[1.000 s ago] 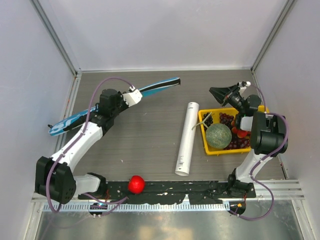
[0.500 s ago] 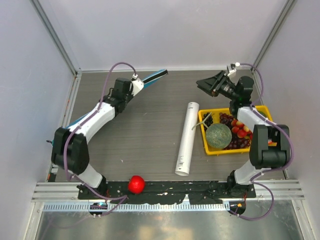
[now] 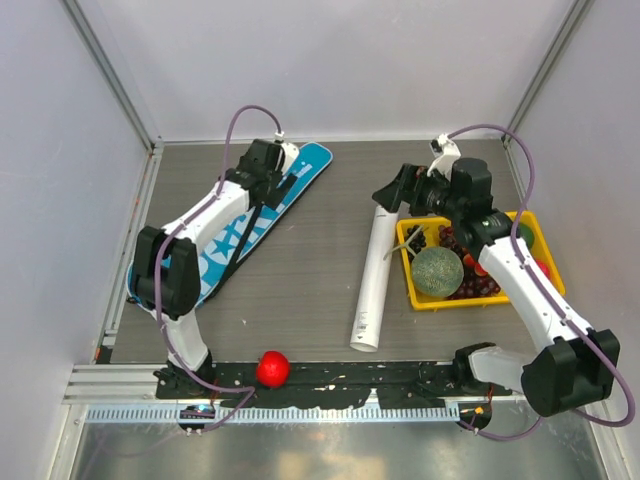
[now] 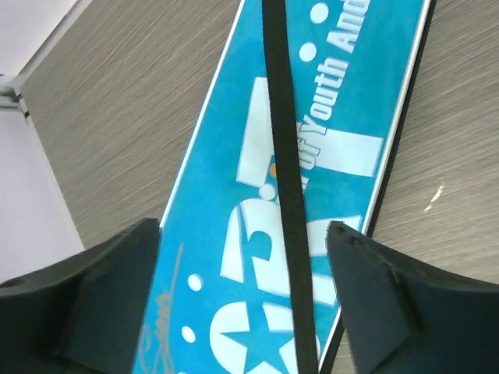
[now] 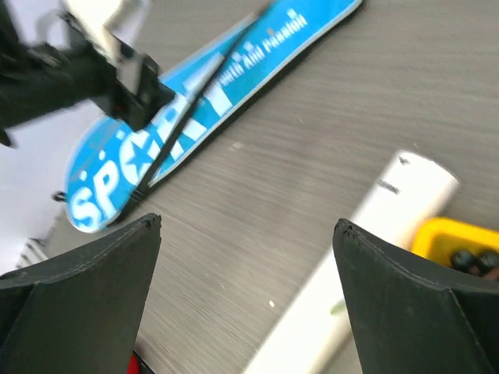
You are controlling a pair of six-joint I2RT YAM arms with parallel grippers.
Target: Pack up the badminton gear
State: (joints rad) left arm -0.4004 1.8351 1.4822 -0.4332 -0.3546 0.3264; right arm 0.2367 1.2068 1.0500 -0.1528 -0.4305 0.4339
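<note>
The blue "SPORT" racket bag lies flat on the table at the left, its narrow end toward the back. A black strap runs along the bag. My left gripper hovers open over the narrow half, its fingers on either side of the strap and touching nothing. The long white tube lies in the middle. My right gripper hangs open well above the tube's far end, holding nothing.
A yellow tray of fruit with a melon sits right of the tube, close against it. A small red ball rests near the front rail. Walls close in the table at the back and both sides.
The bag, held up on edge a second ago, now lies flat and my left gripper has opened off it. My right gripper has opened and swung left toward the tube's far end.
</note>
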